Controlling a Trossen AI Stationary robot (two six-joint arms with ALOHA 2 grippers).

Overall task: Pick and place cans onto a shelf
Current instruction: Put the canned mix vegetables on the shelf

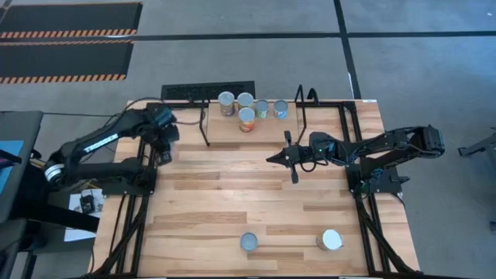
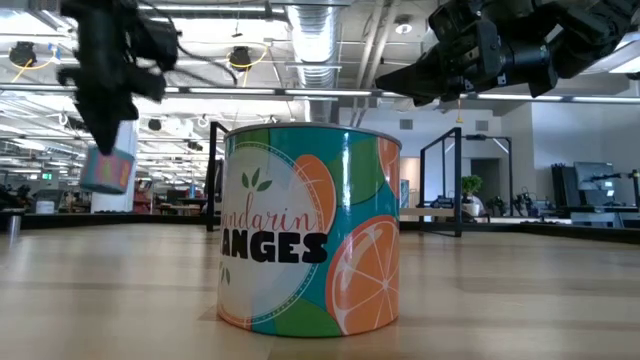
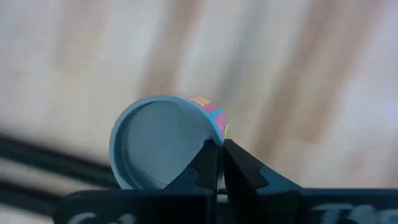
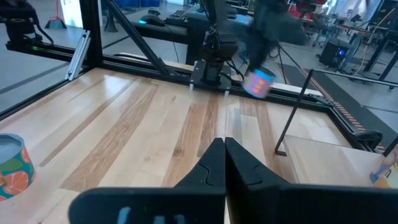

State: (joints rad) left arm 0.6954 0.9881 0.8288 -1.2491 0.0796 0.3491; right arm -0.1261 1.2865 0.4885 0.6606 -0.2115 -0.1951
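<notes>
Tools first: our left tool (image 2: 108,140) was clamped shut on a pale blue can (image 2: 107,167), gripping it by the rim alone, and the can hung tilted, clear of the worktop (image 1: 232,201), near the left end of the shelf (image 1: 267,130). In the left wrist view the fingers (image 3: 208,163) pinched only the can's edge, so we judged the hold thin. Our right tool (image 1: 277,158) hung closed and empty above the middle of the worktop, just in front of the shelf.

Five cans (image 1: 248,118) stood grouped on the shelf board, between its black wire frames. Two more cans (image 1: 249,242) waited near the worktop's front edge, well apart from the shelf.

We saw two risks. The can might swing or slip from so narrow a pinch during the carry. It might also clip the near wire frame (image 1: 204,124), or knock the standing cans, if brought in too low.
</notes>
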